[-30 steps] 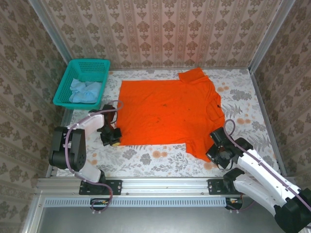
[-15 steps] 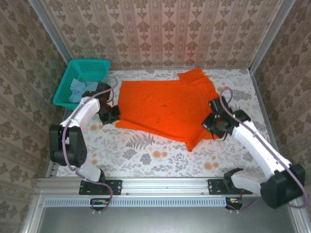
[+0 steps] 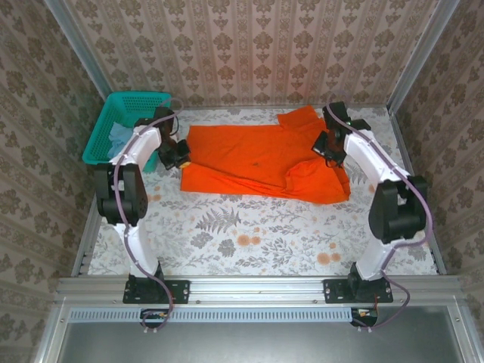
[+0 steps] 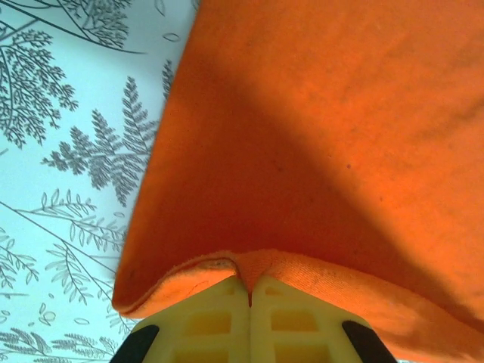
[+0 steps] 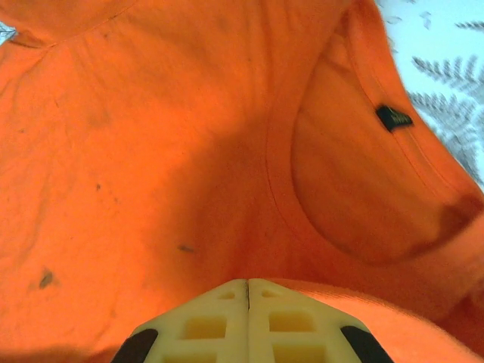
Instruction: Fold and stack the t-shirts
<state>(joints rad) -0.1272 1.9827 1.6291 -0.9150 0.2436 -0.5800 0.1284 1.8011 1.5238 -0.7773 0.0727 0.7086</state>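
"Checking your grips first: your left end effector (image 3: 175, 153) is pinched tight on the left end of the orange t-shirt (image 3: 249, 160). The left wrist view shows a fold of hem caught between the closed jaws."

"Agreed. Your right end effector (image 3: 327, 145) is clamped just as tight on the same shirt at its collar end. In the right wrist view the neck opening and label lie just beyond the closed jaws."

"For your bearings, the shirt sits in the upper middle of the desk (image 3: 249, 231), doubled over on itself. Its long axis runs left to right across the frame."

"So you hold one end with each arm and the cloth spans between them. It lies to the right of your left end effector and to the left of your right one, with the folded edge toward the bottom of the frame."

"I'd judge your next move turns on laying the held edge down level along that axis. The collar end looks bunched, so mind it."

"The pale-blue t-shirt (image 3: 121, 138) lies crumpled in the teal basket (image 3: 140, 97) at upper left, just beside your left arm. That arm is the nearer one for it."
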